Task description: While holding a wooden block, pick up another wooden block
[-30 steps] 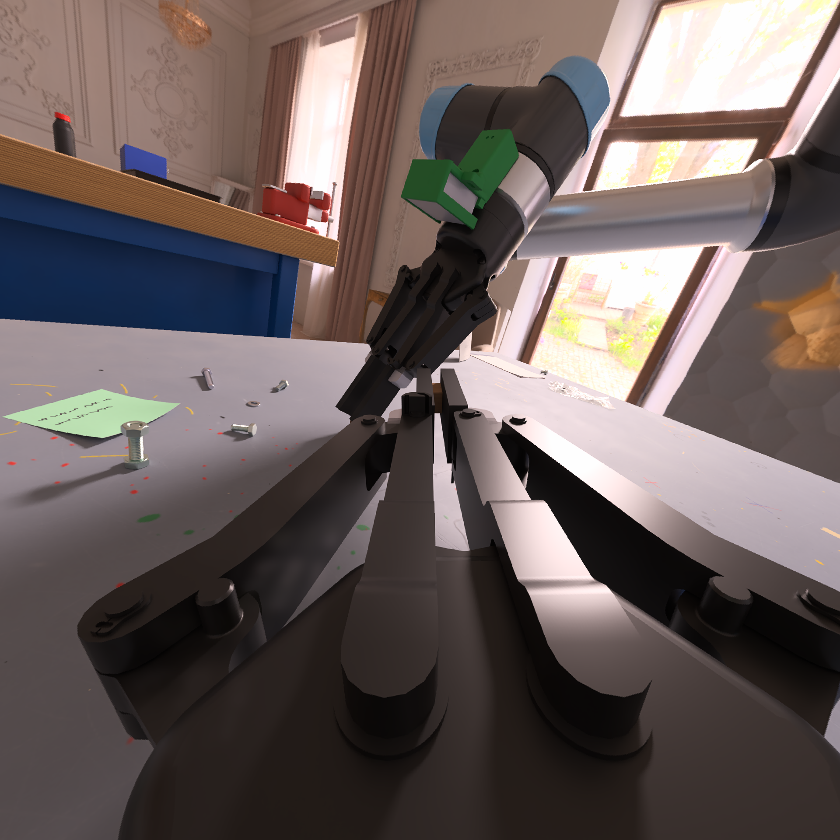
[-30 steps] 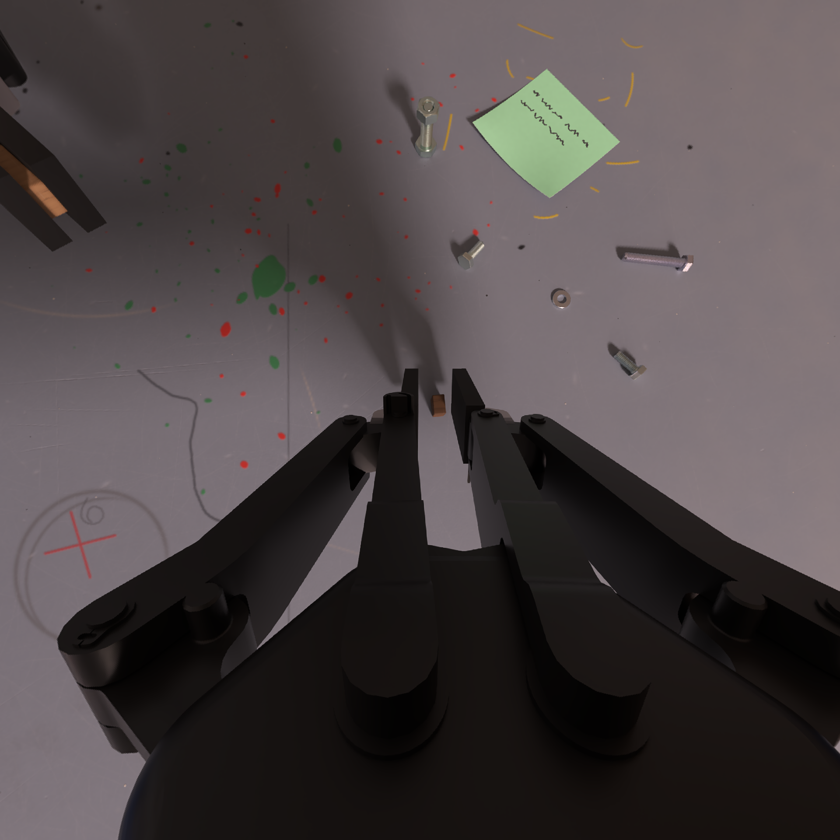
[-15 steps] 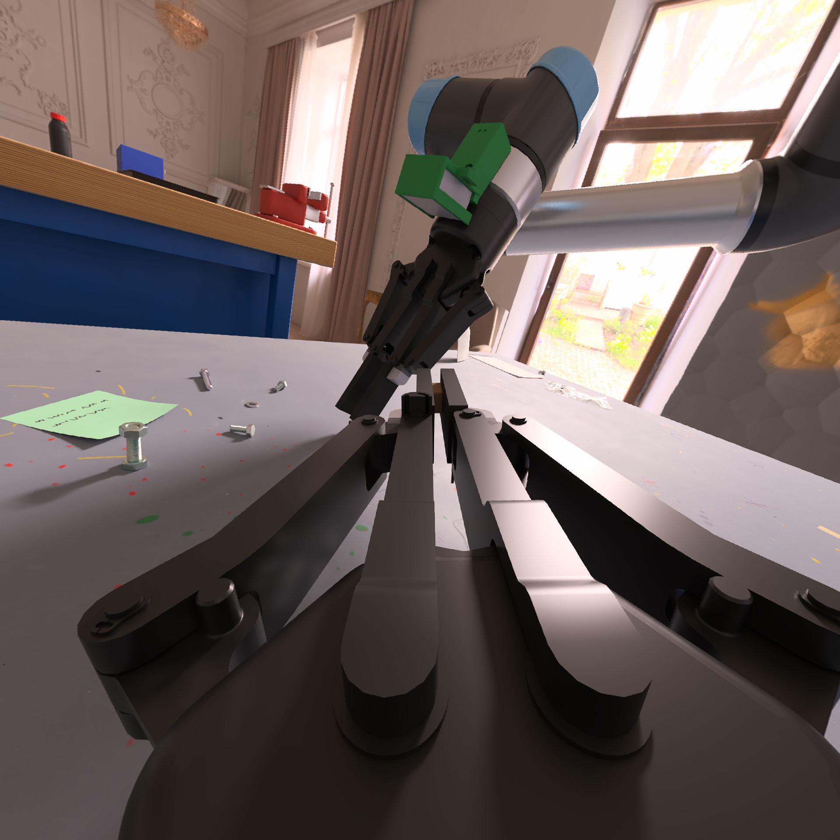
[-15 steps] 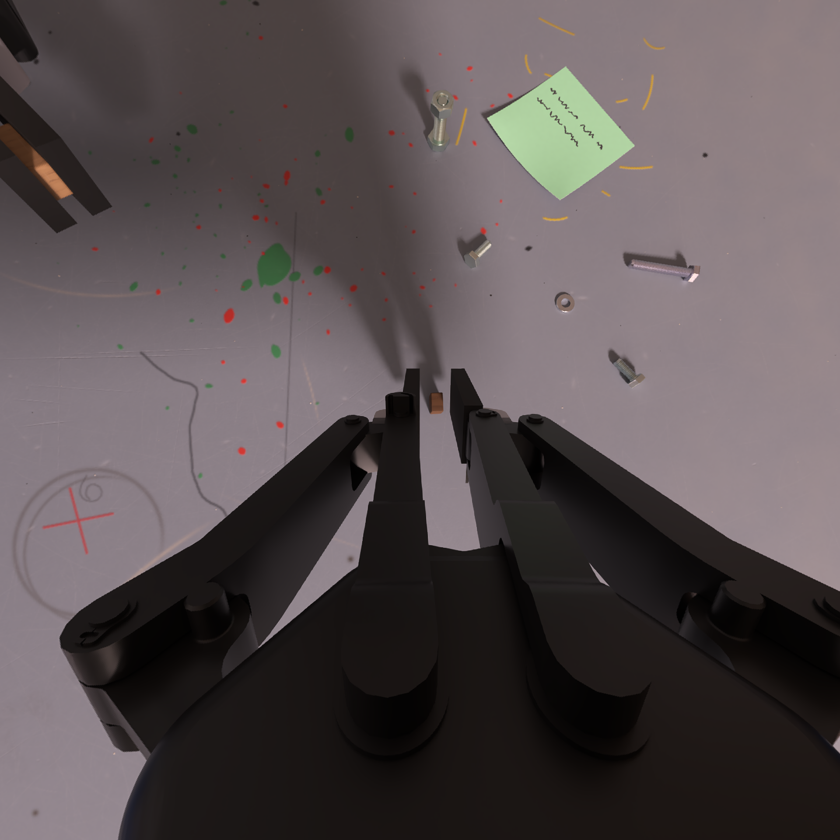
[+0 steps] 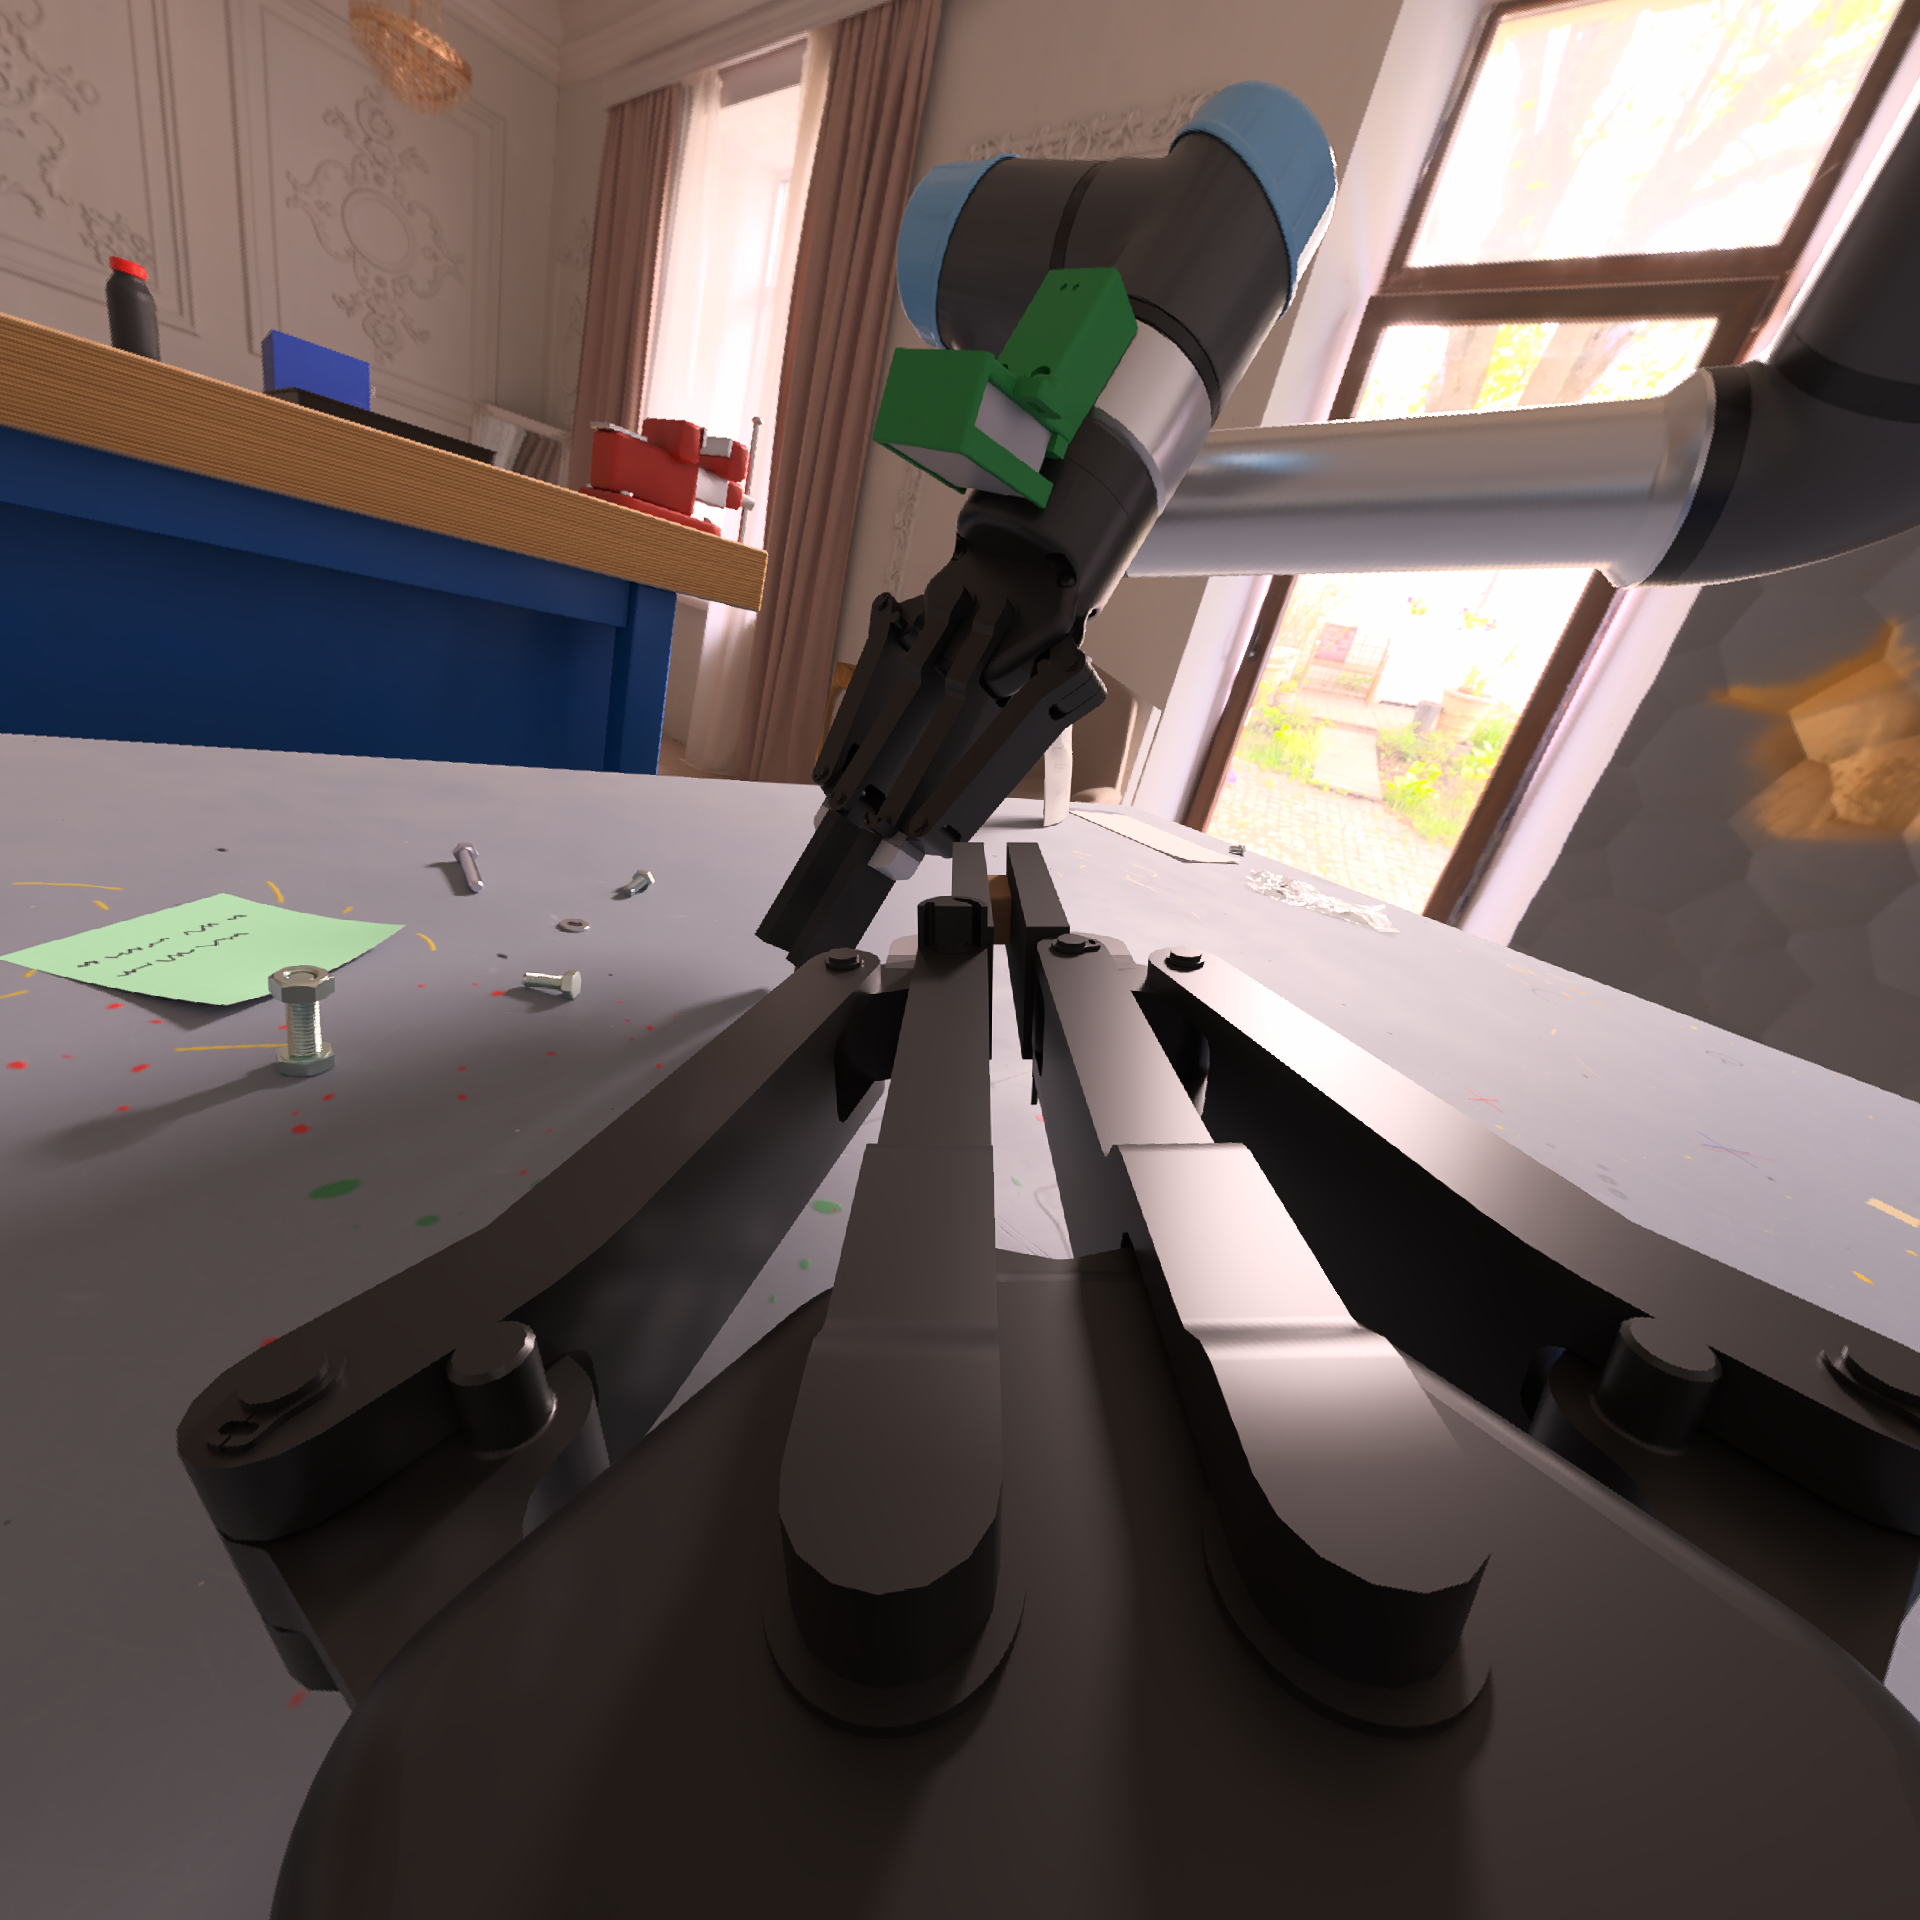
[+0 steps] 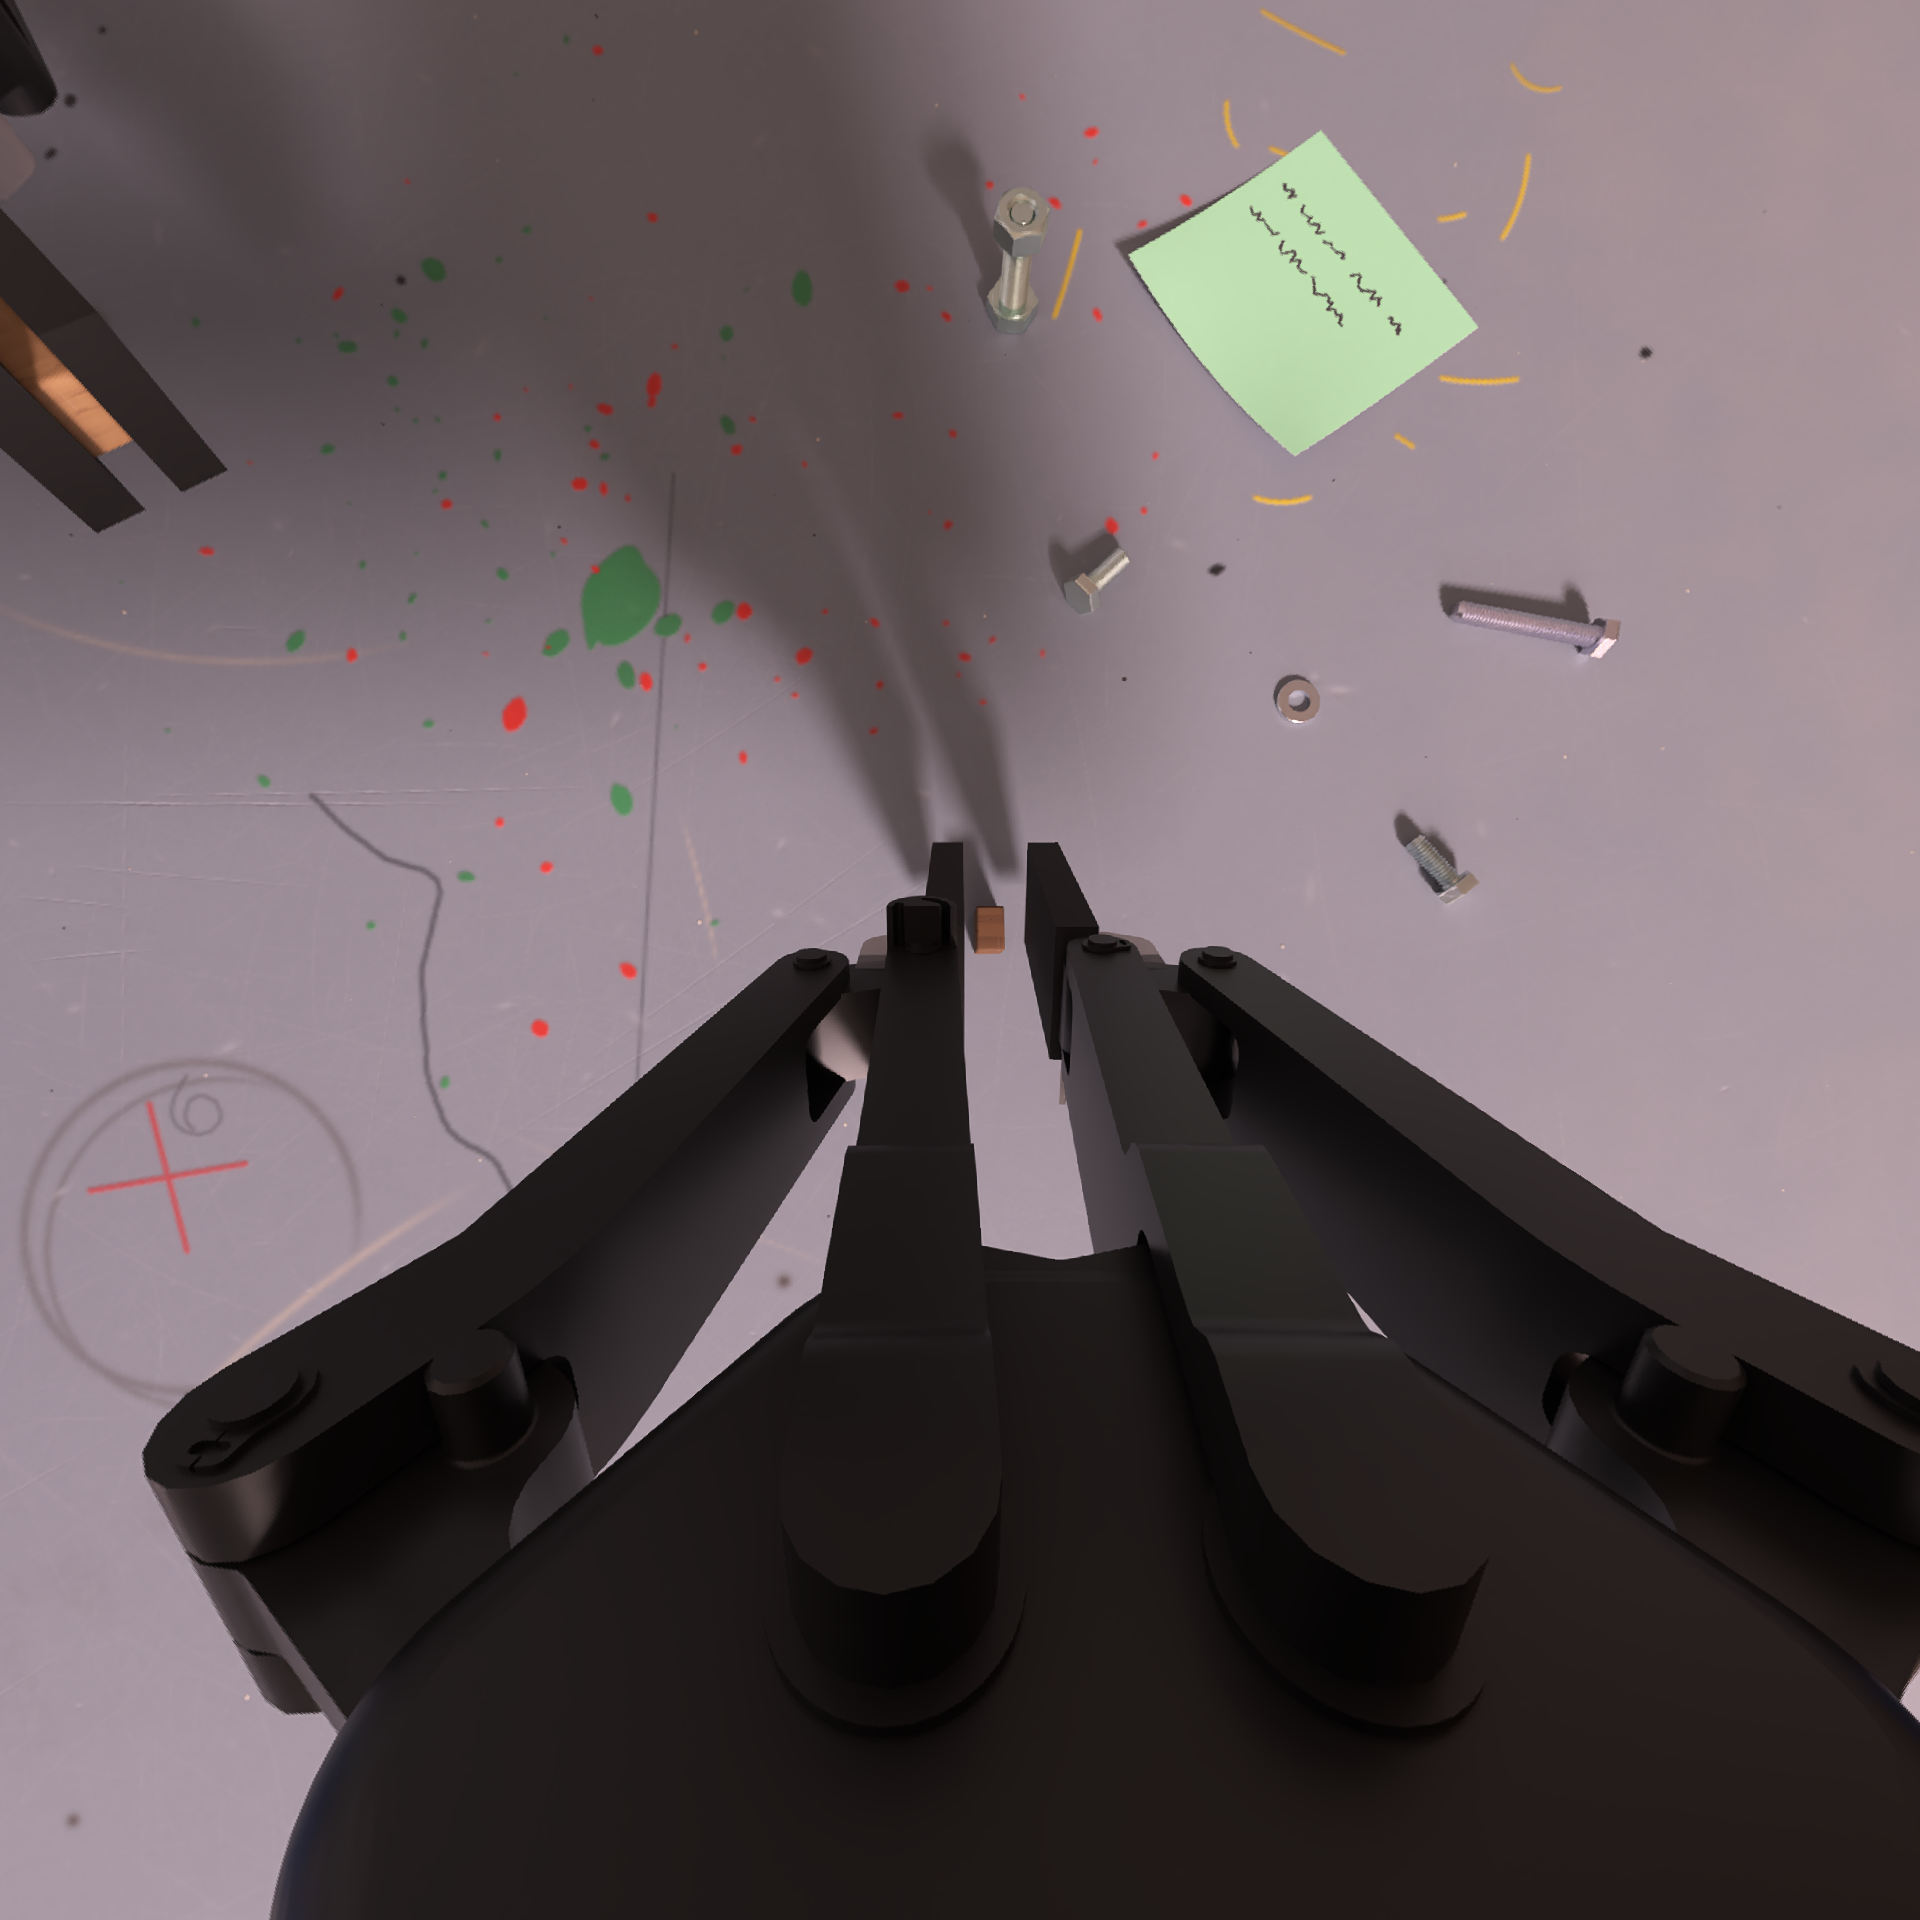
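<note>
My left gripper (image 5: 995,862) is shut on a small wooden block (image 5: 1000,896), seen as a brown sliver between its fingertips. In the right wrist view the same gripper (image 6: 156,488) shows at the top left with its block (image 6: 62,400) clamped between dark fingers. My right gripper (image 6: 992,862) is partly open and empty above a second small wooden block (image 6: 989,928) on the grey table (image 6: 1558,1039), where the fingers' shadow falls. In the left wrist view the right gripper (image 5: 805,930) points down steeply; its tips are partly hidden behind my own linkage.
A green note (image 6: 1304,291), an upright bolt (image 6: 1016,260), loose bolts (image 6: 1532,627) and a washer (image 6: 1296,698) lie ahead and right. Paint spots and a pencilled circle with a red cross (image 6: 166,1174) mark the left. A blue workbench (image 5: 312,623) stands beyond.
The right gripper has drifted over the table and its fingers have narrowed, with the block not yet held between them. In the left wrist view the right arm has shifted slightly left. The left gripper keeps its block.
</note>
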